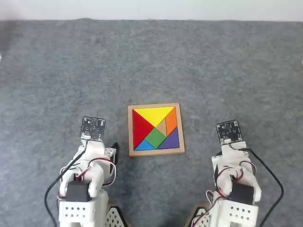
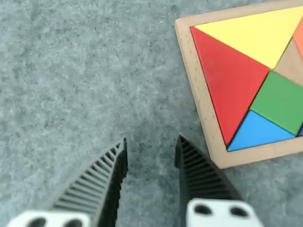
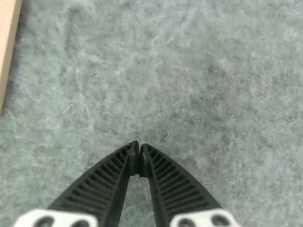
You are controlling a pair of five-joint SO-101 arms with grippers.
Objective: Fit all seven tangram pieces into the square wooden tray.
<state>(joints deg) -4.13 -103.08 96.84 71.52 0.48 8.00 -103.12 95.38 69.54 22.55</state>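
The square wooden tray (image 1: 155,152) lies mid-table with the coloured tangram pieces fitted inside: yellow triangle (image 1: 153,115), red triangle (image 1: 140,127), green square (image 1: 155,137), blue, purple, orange and tan pieces. In the left wrist view the tray's rim (image 2: 198,90) sits just beside my left gripper (image 2: 151,144), which is open over bare carpet with nothing between its fingers. My right gripper (image 3: 138,145) is shut and empty over carpet, the tray's edge (image 3: 8,42) off to one side. Both arms rest near the table's front, the left arm (image 1: 92,156) and the right arm (image 1: 232,156).
Grey carpet (image 1: 151,61) covers the whole table. The pale back edge of the table runs along the far side. Open carpet lies on both sides of the tray and behind it.
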